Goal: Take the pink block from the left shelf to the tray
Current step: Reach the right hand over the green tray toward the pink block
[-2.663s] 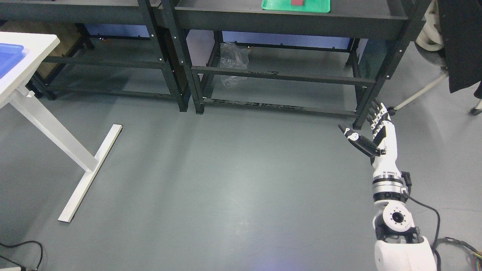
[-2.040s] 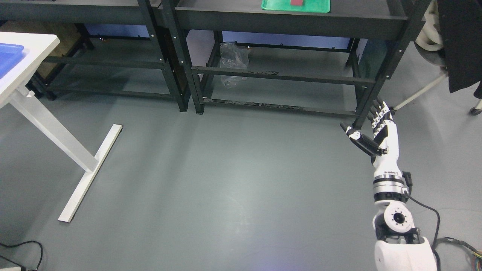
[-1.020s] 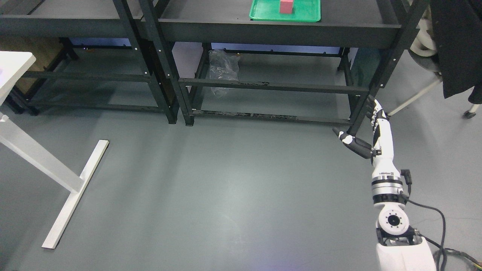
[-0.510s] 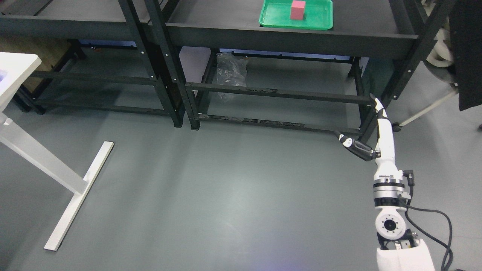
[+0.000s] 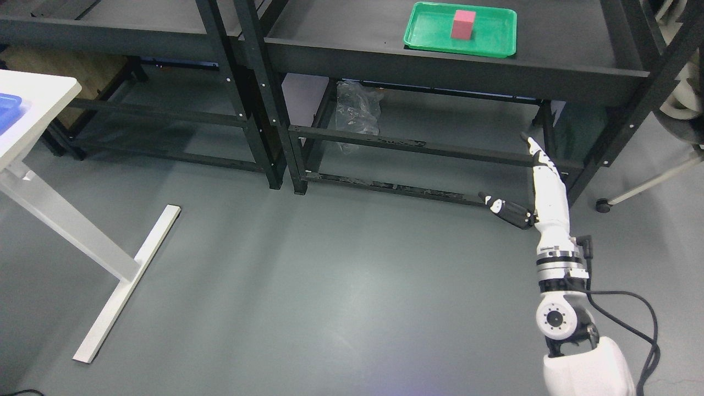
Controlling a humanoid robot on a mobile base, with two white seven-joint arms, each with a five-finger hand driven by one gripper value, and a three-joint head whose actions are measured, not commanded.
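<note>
Since half a second earlier, my right hand (image 5: 542,181) rose, turning edge-on. Fingers stayed outstretched, empty. Pink block (image 5: 462,26) sat in the green tray (image 5: 423,33).

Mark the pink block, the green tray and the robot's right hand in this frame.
pink block (image 5: 462,25), head view, on its front face.
green tray (image 5: 426,32), head view, on its bare floor left of the block.
right hand (image 5: 542,179), head view, on the white back of the hand.
</note>
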